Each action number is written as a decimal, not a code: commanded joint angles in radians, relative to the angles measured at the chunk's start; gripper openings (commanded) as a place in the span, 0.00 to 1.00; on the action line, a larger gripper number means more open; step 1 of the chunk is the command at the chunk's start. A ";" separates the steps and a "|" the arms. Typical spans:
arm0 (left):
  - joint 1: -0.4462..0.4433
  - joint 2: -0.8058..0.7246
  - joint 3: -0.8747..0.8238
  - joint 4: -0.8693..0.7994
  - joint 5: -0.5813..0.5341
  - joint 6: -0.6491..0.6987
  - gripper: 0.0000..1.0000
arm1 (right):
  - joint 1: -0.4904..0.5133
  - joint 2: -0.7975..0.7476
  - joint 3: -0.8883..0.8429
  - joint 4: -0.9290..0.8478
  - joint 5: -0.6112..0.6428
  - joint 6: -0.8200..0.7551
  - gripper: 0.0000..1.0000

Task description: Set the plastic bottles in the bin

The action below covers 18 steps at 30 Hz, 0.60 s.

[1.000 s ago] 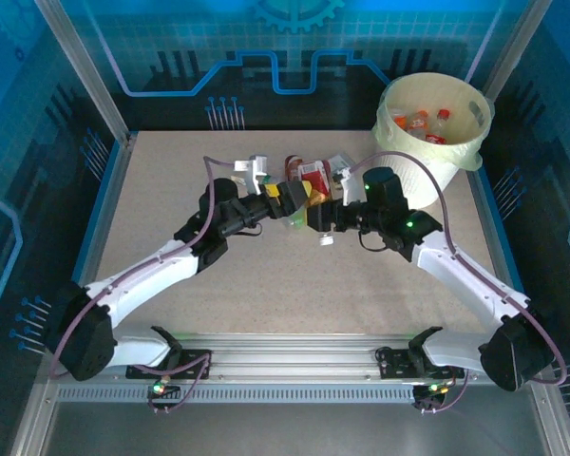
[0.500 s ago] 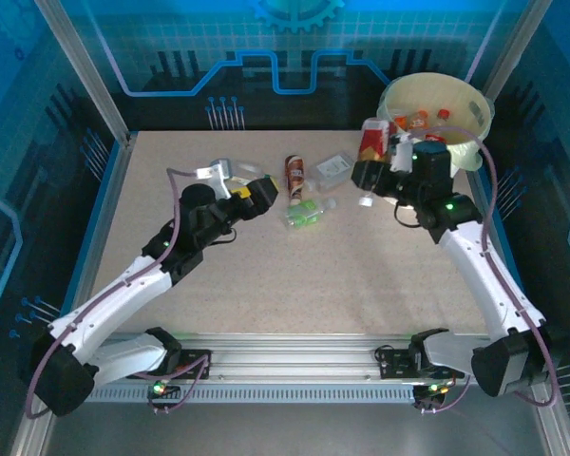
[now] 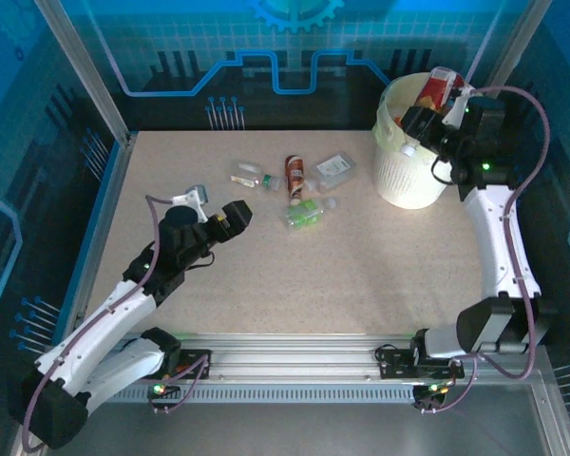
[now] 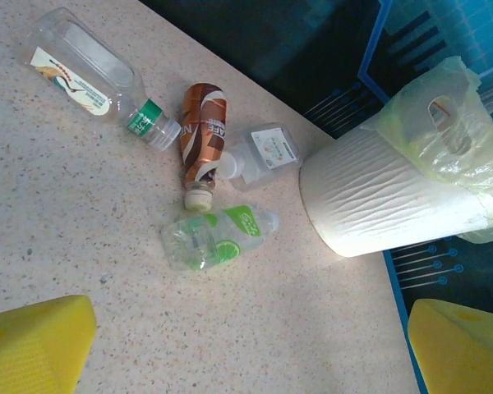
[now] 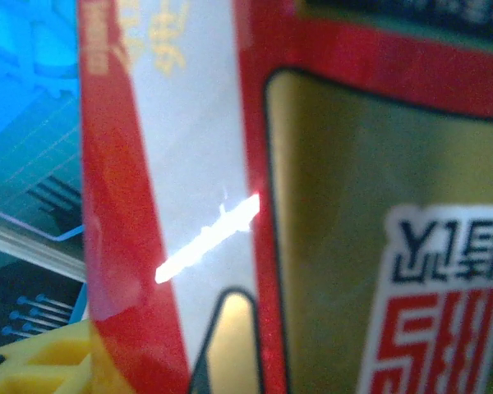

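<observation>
red-labelled bottle [image 3: 435, 89]: held above the mouth of the bin [image 3: 408, 180] at the worktop's [image 3: 361, 285] 1 o'clock corner. A second ago it was low in the pile mid-worktop, and half a second ago it was at the bin's 9 o'clock wall.
right hand [image 3: 426, 110]: closed on that bottle. In its wrist view the red and gold label presses against a yellow finger [image 5: 33, 369].
left hand [image 3: 236, 211]: pulled back from the pile to about 8 o'clock of it, spread wide and empty.
left on the worktop: four bottles near 12 o'clock.
- clear bottle with a green cap [image 4: 86, 78]
- brown bottle [image 4: 205, 135]
- squat clear bottle [image 4: 267, 152]
- green-labelled crushed bottle [image 4: 218, 238]

meaning: this bottle seems to need only a release to count as binned. The other four have not been taken up, and the left hand looks best placed to take the next one.
</observation>
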 commanded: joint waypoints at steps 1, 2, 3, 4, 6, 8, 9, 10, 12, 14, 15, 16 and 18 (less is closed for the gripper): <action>0.014 -0.042 -0.014 -0.062 -0.024 -0.004 0.99 | -0.054 0.063 0.093 -0.035 0.053 -0.019 0.43; 0.018 -0.049 -0.014 -0.077 -0.032 -0.004 0.99 | -0.072 0.084 0.111 -0.038 0.053 -0.007 0.43; 0.022 -0.055 -0.016 -0.086 -0.036 -0.004 0.99 | -0.086 0.104 0.129 -0.040 0.052 0.005 0.43; 0.026 -0.058 -0.018 -0.091 -0.035 -0.002 0.99 | -0.099 0.130 0.148 -0.044 0.050 0.025 0.43; 0.034 -0.061 -0.025 -0.093 -0.030 -0.005 0.99 | -0.120 0.180 0.186 -0.057 0.052 0.080 0.46; 0.037 -0.059 -0.032 -0.087 -0.028 -0.008 0.99 | -0.131 0.241 0.247 -0.070 0.019 0.135 0.48; 0.038 -0.057 -0.037 -0.081 -0.027 -0.009 0.99 | -0.134 0.266 0.276 -0.078 0.016 0.156 0.48; 0.039 -0.056 -0.041 -0.075 -0.028 -0.012 0.99 | -0.133 0.295 0.306 -0.079 0.012 0.183 0.49; 0.041 -0.051 -0.043 -0.075 -0.025 -0.018 0.99 | -0.131 0.342 0.353 -0.075 0.016 0.245 0.53; 0.042 -0.052 -0.044 -0.080 -0.021 -0.017 0.99 | -0.127 0.389 0.396 -0.068 0.023 0.308 0.57; 0.043 -0.053 -0.045 -0.084 -0.023 -0.016 0.99 | -0.120 0.411 0.418 -0.069 0.038 0.336 0.60; 0.043 -0.052 -0.047 -0.087 -0.024 -0.015 0.99 | -0.116 0.430 0.438 -0.073 0.052 0.357 0.61; 0.046 -0.054 -0.052 -0.088 -0.026 -0.014 0.99 | -0.104 0.469 0.482 -0.079 0.069 0.395 0.64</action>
